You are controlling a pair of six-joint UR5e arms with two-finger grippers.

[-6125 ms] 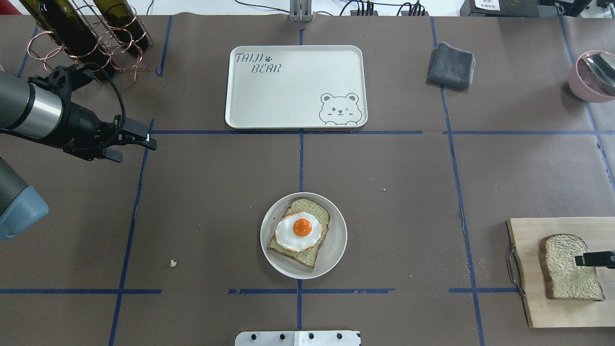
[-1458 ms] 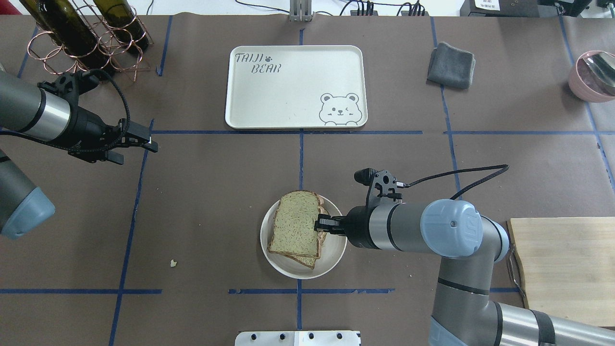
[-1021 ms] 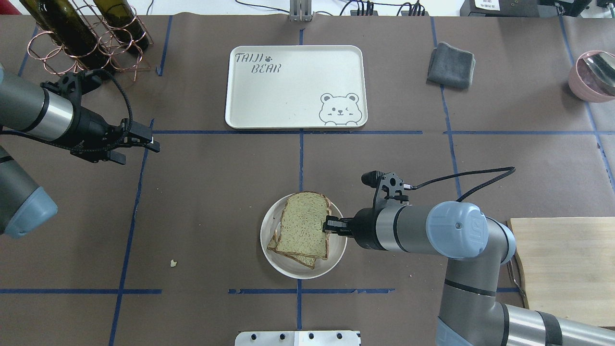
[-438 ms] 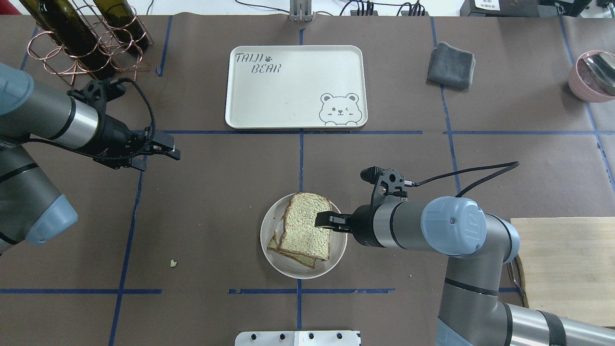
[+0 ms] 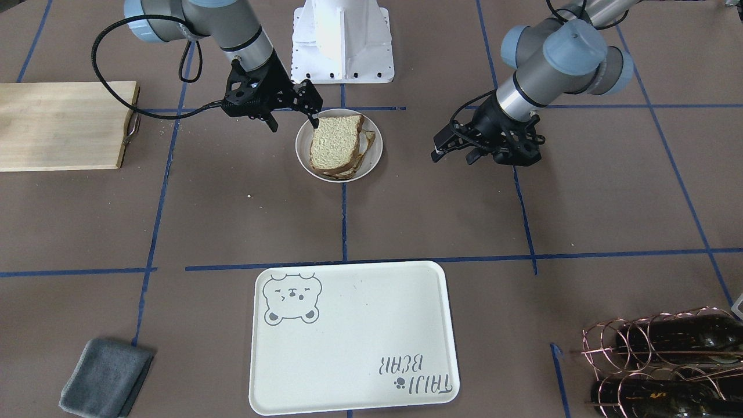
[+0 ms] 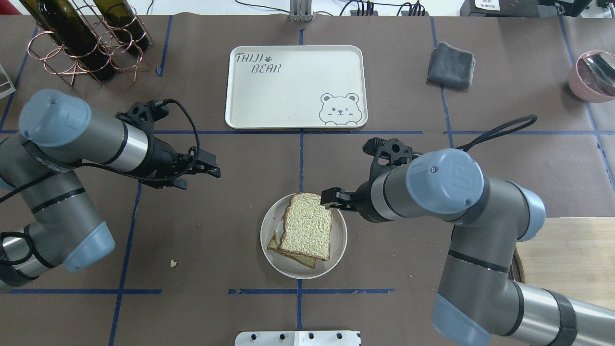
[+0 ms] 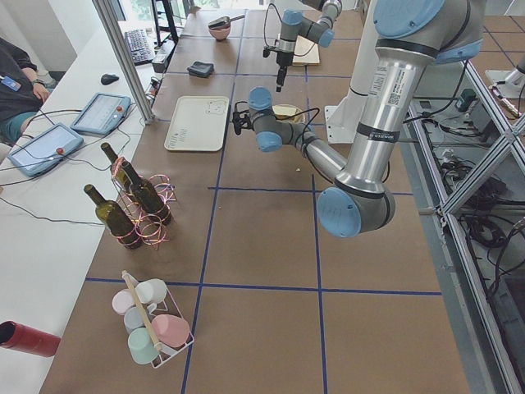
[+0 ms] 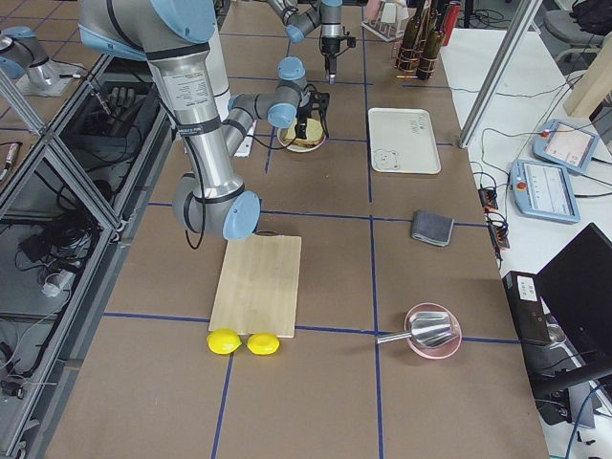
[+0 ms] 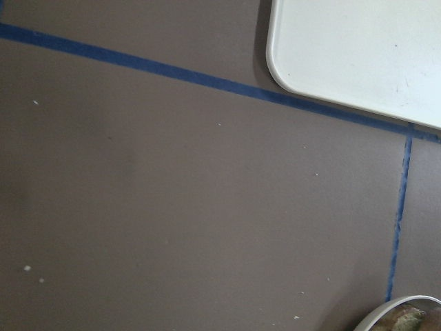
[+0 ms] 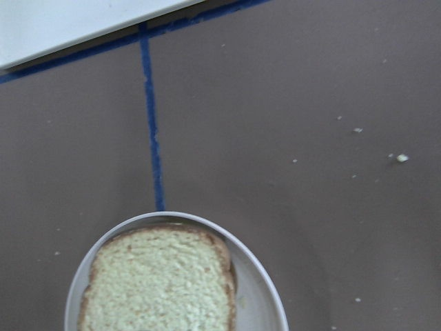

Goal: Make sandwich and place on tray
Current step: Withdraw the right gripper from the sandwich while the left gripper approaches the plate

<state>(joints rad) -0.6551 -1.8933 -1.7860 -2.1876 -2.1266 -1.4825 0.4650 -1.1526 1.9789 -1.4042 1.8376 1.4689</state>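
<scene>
The sandwich (image 6: pixel 306 233) lies on a small round plate (image 6: pixel 339 242) at the table's middle front. A speckled top slice (image 10: pixel 162 283) lies over a lower slice that peeks out at one side; the egg is hidden under it. My right gripper (image 6: pixel 331 198) hovers open just above the plate's far right rim, and in the front-facing view my right gripper (image 5: pixel 294 123) holds nothing. My left gripper (image 6: pixel 211 171) hangs open and empty to the left of the plate, above bare table. The tray (image 6: pixel 295 86) lies bare beyond the plate.
A wooden cutting board (image 6: pixel 567 269) lies at the front right. A grey cloth (image 6: pixel 450 65) and a pink bowl with a metal scoop (image 6: pixel 593 77) sit at the back right. Wine bottles in a copper rack (image 6: pixel 86 38) stand at the back left.
My right gripper carried the second slice from the board onto the egg, let it go, and has drawn up and back. My left arm has swung right toward the plate.
</scene>
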